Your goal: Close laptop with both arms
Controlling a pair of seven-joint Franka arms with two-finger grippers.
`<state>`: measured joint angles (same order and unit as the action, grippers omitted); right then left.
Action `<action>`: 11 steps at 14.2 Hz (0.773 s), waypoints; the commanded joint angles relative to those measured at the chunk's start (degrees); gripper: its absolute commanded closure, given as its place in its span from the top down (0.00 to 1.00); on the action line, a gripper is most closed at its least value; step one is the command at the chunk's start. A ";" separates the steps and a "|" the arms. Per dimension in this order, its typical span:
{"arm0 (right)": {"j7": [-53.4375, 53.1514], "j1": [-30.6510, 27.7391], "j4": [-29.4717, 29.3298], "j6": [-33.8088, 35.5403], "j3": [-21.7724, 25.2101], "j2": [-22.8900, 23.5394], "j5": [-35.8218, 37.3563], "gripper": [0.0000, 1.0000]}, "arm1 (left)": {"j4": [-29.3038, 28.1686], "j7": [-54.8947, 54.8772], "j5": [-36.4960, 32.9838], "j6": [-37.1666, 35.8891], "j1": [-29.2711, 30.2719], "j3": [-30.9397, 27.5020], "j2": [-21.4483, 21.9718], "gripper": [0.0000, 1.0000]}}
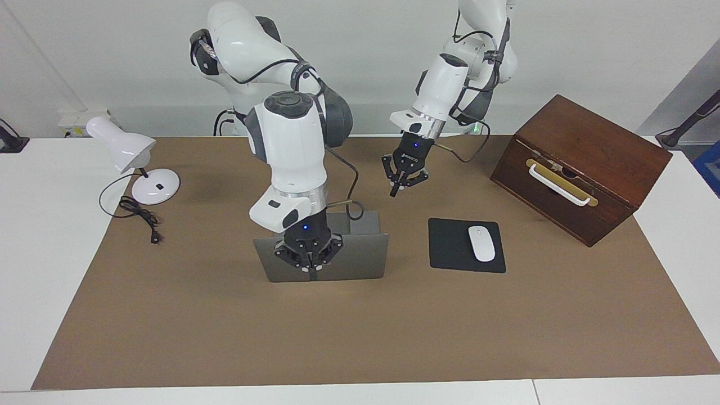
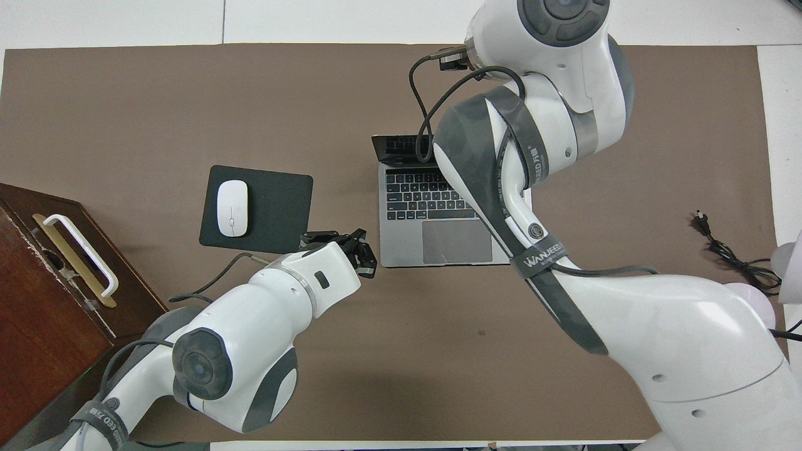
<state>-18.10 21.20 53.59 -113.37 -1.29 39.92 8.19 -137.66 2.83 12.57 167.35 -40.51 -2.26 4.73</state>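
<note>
The silver-grey laptop [image 1: 360, 256] [image 2: 401, 247] stands open on the brown mat, lid upright, its back toward the facing camera. My right gripper [image 1: 311, 273] is shut and points down over the outer face of the lid, near its middle; I cannot tell whether it touches. In the overhead view the right arm's own links hide that gripper and part of the lid. Shut and holding nothing, my left gripper [image 1: 393, 193] [image 2: 371, 269] hangs in the air by the laptop's front corner on the left arm's side.
A black mousepad [image 1: 450, 247] [image 2: 276, 207] with a white mouse [image 1: 481, 243] [image 2: 232, 199] lies beside the laptop. A brown wooden box [image 1: 579, 169] stands at the left arm's end. A white desk lamp [image 1: 132, 154] and its cord [image 1: 140, 216] sit at the right arm's end.
</note>
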 commanded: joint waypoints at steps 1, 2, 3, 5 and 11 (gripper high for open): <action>-3.25 0.24 -0.50 -2.29 -0.29 0.86 0.78 0.00 | -0.50 -0.28 0.88 5.86 -2.46 -0.82 -3.04 0.00; -4.65 1.03 -0.50 -2.82 -0.29 1.04 0.78 0.00 | -0.76 -0.37 0.88 6.84 -2.64 -0.82 -3.49 0.00; -5.97 1.56 -0.50 -3.26 -0.20 1.56 0.78 0.00 | -0.85 -0.54 0.88 7.37 -2.90 -0.91 -3.67 0.00; -7.38 2.70 -0.50 -3.26 -0.20 1.66 0.87 0.00 | -1.56 -2.03 0.79 8.95 -2.99 -0.82 -4.37 0.00; -7.39 1.92 -0.06 -2.91 -0.29 1.48 -0.01 0.00 | -2.44 -3.97 0.62 18.08 -3.78 -0.82 -9.55 0.00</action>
<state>-24.37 23.79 53.59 -115.82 -1.17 41.20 8.18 -139.38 0.14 12.56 180.03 -42.70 -2.28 -2.17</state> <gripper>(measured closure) 0.991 0.991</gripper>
